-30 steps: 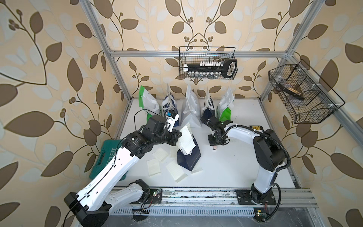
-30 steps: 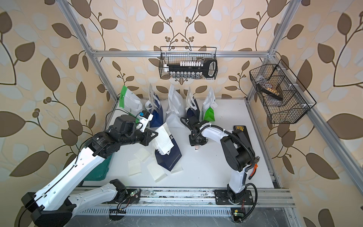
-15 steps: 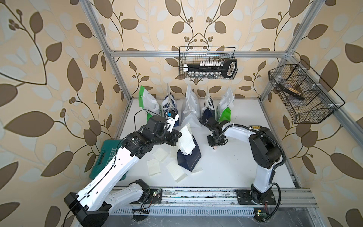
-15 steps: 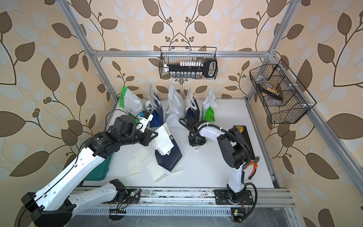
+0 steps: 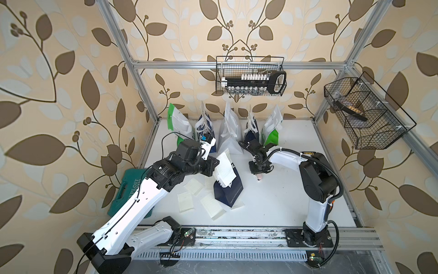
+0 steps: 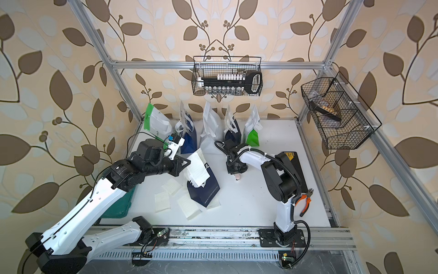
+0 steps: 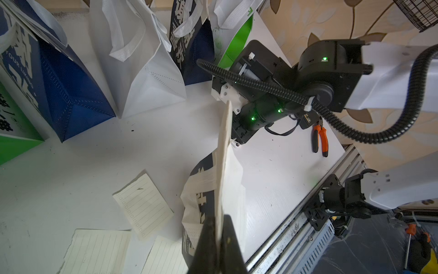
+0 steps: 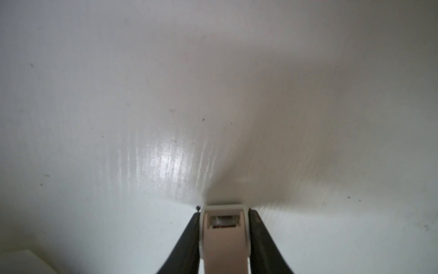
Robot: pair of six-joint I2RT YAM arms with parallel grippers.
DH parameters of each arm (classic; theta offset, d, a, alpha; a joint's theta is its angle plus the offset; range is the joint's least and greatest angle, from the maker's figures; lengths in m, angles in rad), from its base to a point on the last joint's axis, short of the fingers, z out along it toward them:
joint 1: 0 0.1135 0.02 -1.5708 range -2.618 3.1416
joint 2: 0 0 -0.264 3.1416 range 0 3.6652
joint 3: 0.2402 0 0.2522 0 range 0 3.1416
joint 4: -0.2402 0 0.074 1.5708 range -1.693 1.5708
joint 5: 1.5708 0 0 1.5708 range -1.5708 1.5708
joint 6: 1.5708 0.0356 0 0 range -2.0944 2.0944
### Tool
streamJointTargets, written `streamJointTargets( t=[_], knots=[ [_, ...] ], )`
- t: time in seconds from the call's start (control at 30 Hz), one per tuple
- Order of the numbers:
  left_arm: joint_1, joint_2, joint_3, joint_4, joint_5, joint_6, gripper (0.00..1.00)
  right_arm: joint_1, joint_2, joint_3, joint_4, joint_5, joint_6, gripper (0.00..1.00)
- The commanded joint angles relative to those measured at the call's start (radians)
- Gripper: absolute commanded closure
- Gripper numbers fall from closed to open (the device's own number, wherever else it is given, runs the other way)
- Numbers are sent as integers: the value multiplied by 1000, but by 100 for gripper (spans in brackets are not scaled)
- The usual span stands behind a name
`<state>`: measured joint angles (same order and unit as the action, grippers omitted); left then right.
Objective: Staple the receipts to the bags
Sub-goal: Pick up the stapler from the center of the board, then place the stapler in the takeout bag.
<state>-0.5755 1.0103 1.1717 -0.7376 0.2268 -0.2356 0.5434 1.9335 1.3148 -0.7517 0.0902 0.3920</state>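
Note:
A navy bag (image 5: 231, 192) stands mid-table, and a receipt (image 5: 225, 169) is held upright against its top. My left gripper (image 5: 214, 166) is shut on that receipt; the left wrist view shows the slip edge-on (image 7: 225, 142) between the closed jaws (image 7: 219, 237), beside the bag's handle (image 7: 203, 180). My right gripper (image 5: 259, 172) points down at the table to the bag's right, closing on a pink-and-white stapler (image 8: 225, 237) whose nose nearly touches the surface. Five loose receipts (image 5: 186, 201) lie around the bag. Several more bags (image 5: 231, 132) stand along the back wall.
A teal tool case (image 5: 129, 187) lies at the table's left edge under my left arm. Wire baskets hang on the back wall (image 5: 251, 79) and the right wall (image 5: 365, 116). Orange-handled pliers (image 6: 305, 201) lie near the right arm's base.
The right jaws have closed in on the stapler, and the right arm's elbow has shifted slightly. The left arm, the held receipt and the navy bag have not moved.

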Motion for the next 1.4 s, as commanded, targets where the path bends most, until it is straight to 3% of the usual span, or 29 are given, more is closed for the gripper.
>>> streamJointTargets(
  t=[0.0, 0.13, 0.5, 0.67, 0.87, 1.07, 1.17, 1.37],
  knots=[
    [-1, -18, -6, 18, 5, 17, 100, 7, 30, 20, -30, 17, -11, 62],
    [-1, -16, -6, 18, 4, 16, 100, 6, 33, 20, -33, 17, -19, 62],
    [-1, -27, -13, 30, 4, 4, 100, 7, -32, -6, 6, 31, -21, 90],
    [-1, -36, -21, 54, 14, -27, 100, 6, -229, -51, 100, 40, -33, 100],
    [0, -76, -80, 166, 64, -122, 100, 26, -529, -73, 212, -6, 3, 100],
    [-1, -134, -162, 315, 77, -214, 100, 202, -706, -59, 415, 46, 52, 100],
    [0, -162, -199, 385, 98, -258, 100, 290, -733, -59, 547, 63, 67, 100],
    [-1, -167, -214, 394, 100, -283, 100, 363, -715, -32, 703, 8, 117, 100]
  ],
)
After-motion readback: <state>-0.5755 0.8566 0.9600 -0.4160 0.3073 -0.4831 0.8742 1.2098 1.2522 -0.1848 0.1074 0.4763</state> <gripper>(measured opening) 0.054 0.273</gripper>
